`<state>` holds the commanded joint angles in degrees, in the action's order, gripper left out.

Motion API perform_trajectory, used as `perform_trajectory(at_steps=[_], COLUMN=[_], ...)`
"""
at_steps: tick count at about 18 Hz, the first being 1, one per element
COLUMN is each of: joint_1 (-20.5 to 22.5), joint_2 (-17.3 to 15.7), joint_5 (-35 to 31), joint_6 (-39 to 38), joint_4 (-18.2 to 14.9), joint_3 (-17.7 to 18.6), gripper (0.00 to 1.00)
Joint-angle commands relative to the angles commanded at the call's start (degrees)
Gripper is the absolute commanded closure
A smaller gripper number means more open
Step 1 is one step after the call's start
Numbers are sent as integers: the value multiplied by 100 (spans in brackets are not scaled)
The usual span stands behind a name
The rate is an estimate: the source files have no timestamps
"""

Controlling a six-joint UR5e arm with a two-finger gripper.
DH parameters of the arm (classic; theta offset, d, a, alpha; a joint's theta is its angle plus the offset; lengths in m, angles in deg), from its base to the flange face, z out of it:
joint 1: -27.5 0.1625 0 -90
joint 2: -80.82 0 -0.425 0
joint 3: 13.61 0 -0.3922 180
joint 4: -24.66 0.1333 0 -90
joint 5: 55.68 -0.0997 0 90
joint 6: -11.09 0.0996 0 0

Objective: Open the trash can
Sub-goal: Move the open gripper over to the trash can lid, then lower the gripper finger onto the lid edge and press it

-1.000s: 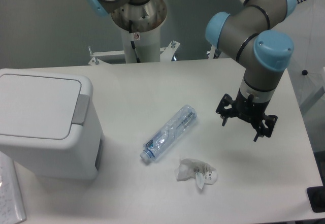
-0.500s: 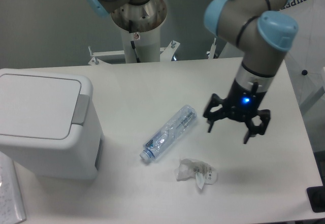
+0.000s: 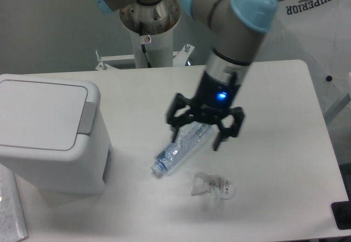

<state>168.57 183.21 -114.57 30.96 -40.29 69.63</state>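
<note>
- Working from the table (image 3: 274, 88) upward: it is a broad white top that carries everything here, and I am mounted at its far edge.
- Sitting on the left side of it is the trash can (image 3: 49, 159), a boxy white bin with rounded corners. Its flat lid (image 3: 41, 116) lies closed and level, and the grey push tab (image 3: 86, 119) along the lid's right edge looks untouched. By my judgement the task has not really begun: nothing on the can is lifted or pressed, and the whole opening is left to do.
- Hanging over the middle of the table is my arm (image 3: 233, 28), grey with light blue joint caps, rising and moving left over the clutter toward the can.
- At its end is my gripper (image 3: 204, 125), a blue light glowing on its body. The jaws are spread wide and hold nothing. They hover above the upper end of the bottle, well apart from the trash can and its tab.
- Below them lies a clear plastic bottle (image 3: 178, 150) on its side, slanting from upper right to lower left, cap end toward the can.
- Nearest the front edge is a small crumpled wrapper (image 3: 213, 186), just beside the bottle's lower half but apart from it.
- What remains, as I judge it, is to cross leftward and reach the grey tab.
</note>
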Motion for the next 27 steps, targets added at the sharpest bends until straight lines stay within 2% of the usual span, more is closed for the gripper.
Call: perform_trajectory(at_steps=[3,5,9,12,27], joint_1=[-291,-527,-616,-617,-625], joint_2=[-123,-210,-343,-308,-255], joint_5=[27,9,0,9,-17], joint_6=[-141,-54,-45,-98,-115], joint_4=[9,70,114,299,299], joint_3=[87,333,659,650,703], gripper=[0,0,0,0,0])
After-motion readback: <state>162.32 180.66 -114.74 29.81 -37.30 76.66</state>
